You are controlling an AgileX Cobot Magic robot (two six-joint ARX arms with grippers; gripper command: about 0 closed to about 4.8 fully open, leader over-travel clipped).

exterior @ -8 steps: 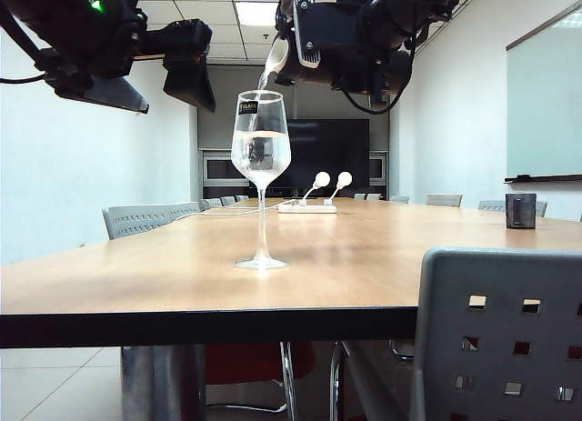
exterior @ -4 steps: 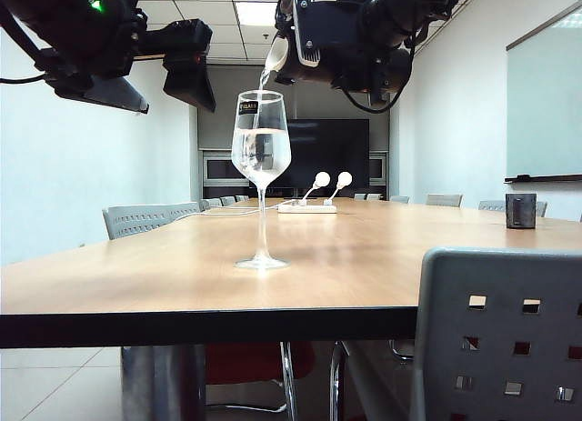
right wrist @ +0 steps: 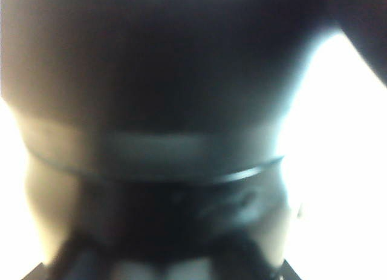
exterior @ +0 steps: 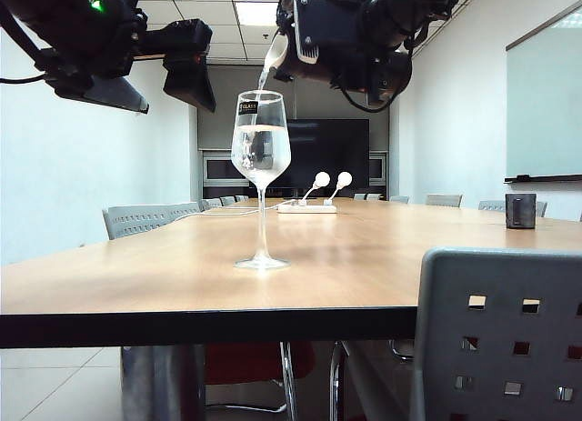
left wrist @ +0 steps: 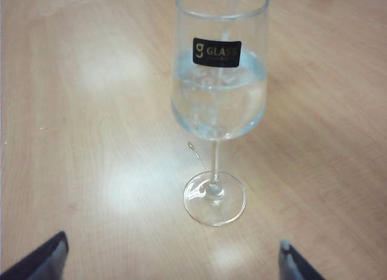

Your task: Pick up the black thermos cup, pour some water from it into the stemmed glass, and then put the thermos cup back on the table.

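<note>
The stemmed glass (exterior: pixel 261 148) stands on the table (exterior: pixel 364 257), about half full of water; the left wrist view shows its black label and round foot (left wrist: pixel 219 92). Up above the glass's rim on the right, my right gripper (exterior: pixel 364 39) is shut on the black thermos cup (exterior: pixel 314 30), which lies tilted with its pale spout (exterior: pixel 275 53) over the rim. A thin stream of water falls from it into the bowl. The cup's dark body (right wrist: pixel 151 80) fills the right wrist view. My left gripper (exterior: pixel 173 98) hangs open, high to the left of the glass, its fingertips wide apart (left wrist: pixel 171 247) over bare wood.
A small dark cup (exterior: pixel 520 210) stands at the table's right. A white power strip with two round-headed plugs (exterior: pixel 307 207) lies behind the glass. A grey chair back (exterior: pixel 500 339) stands at the front right, and more chairs (exterior: pixel 145 219) line the far left side.
Water keeps streaming from the thermos cup and the level in the glass has risen a little. Both arms hold their places.
</note>
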